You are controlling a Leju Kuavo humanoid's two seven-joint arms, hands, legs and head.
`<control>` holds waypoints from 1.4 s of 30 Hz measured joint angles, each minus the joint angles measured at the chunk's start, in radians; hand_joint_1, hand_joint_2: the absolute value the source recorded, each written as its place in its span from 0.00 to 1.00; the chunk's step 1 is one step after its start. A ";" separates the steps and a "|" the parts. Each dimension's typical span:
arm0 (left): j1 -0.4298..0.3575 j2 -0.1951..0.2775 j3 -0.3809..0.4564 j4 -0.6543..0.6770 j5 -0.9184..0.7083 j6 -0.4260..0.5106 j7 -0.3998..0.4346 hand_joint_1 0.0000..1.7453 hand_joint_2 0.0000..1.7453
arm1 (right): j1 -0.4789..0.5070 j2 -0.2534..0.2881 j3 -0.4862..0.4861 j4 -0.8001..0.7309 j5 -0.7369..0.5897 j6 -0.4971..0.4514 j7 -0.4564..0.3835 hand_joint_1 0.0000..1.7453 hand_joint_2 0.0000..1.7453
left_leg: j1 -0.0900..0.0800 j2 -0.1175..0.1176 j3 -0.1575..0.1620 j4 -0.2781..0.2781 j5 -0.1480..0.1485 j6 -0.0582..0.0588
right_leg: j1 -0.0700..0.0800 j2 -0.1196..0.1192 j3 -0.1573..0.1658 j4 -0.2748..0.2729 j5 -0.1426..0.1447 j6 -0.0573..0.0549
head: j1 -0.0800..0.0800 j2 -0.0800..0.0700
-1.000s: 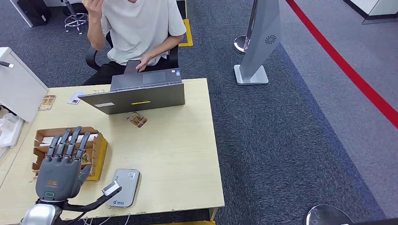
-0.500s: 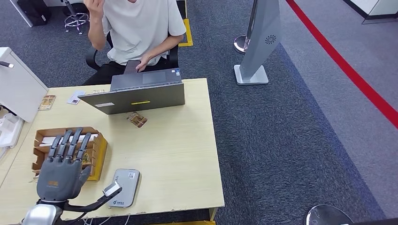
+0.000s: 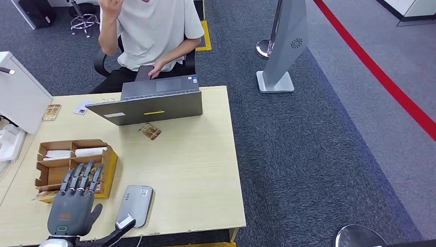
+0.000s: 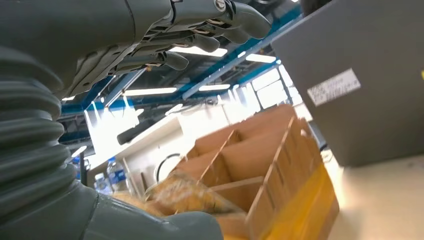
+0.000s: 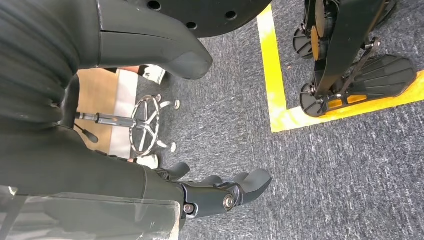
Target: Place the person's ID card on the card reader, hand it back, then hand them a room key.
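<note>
At the near left corner of the table (image 3: 195, 170), your left hand (image 3: 73, 203) hovers palm down with its fingers stretched out straight and slightly apart, holding nothing. Its fingertips reach over the near edge of the cardboard organizer (image 3: 72, 164), a brown box with several compartments and a yellow side. In the left wrist view you see that organizer (image 4: 260, 170) close up, with the fingers (image 4: 200, 30) extended above it and nothing between them.

Just right of your left hand lies the grey card reader (image 3: 136, 205), flat on the table near the front edge, with no card on it. A patterned brown card (image 3: 150, 131) lies further back, in the middle of the table, just in front of the open laptop (image 3: 149, 103). You cannot tell whether that card is the ID or a room key. Another brown card (image 3: 51, 111) and a white card (image 3: 82, 106) lie at the far left, beside a white box (image 3: 18, 95).

The person (image 3: 149, 36) sits behind the laptop on the far side, one hand raised.

Your right hand (image 5: 220, 192) hangs over grey carpet, fingers loosely curled and empty.
</note>
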 joint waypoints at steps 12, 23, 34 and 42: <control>0.021 -0.025 0.024 0.024 0.000 0.007 -0.002 0.00 1.00 | 0.000 0.000 0.000 0.000 0.001 0.000 0.002 0.00 1.00 | 0.000 -0.001 0.000 0.000 0.000 0.000 | 0.000 -0.001 0.001 0.000 0.000 0.000 | 0.000 0.000; 0.021 -0.033 0.032 0.035 0.000 0.007 -0.002 0.00 1.00 | 0.000 0.000 0.000 0.000 0.002 -0.001 0.002 0.00 1.00 | 0.000 -0.001 0.000 0.000 0.000 0.000 | 0.000 -0.001 0.000 0.000 0.000 0.000 | 0.000 0.000; -0.016 -0.040 0.065 0.082 0.000 0.008 0.002 0.00 1.00 | -0.001 0.000 0.000 0.000 0.021 0.003 0.005 0.00 1.00 | 0.000 -0.001 0.000 0.000 0.000 0.000 | 0.000 -0.001 0.001 0.000 0.000 0.000 | 0.000 0.000; -0.076 -0.051 0.089 0.130 0.000 0.007 0.000 0.00 1.00 | -0.001 0.000 0.000 0.000 0.023 0.005 0.012 0.00 1.00 | 0.000 -0.001 0.000 0.000 0.001 0.000 | 0.000 -0.002 0.001 0.000 0.000 0.000 | 0.000 0.000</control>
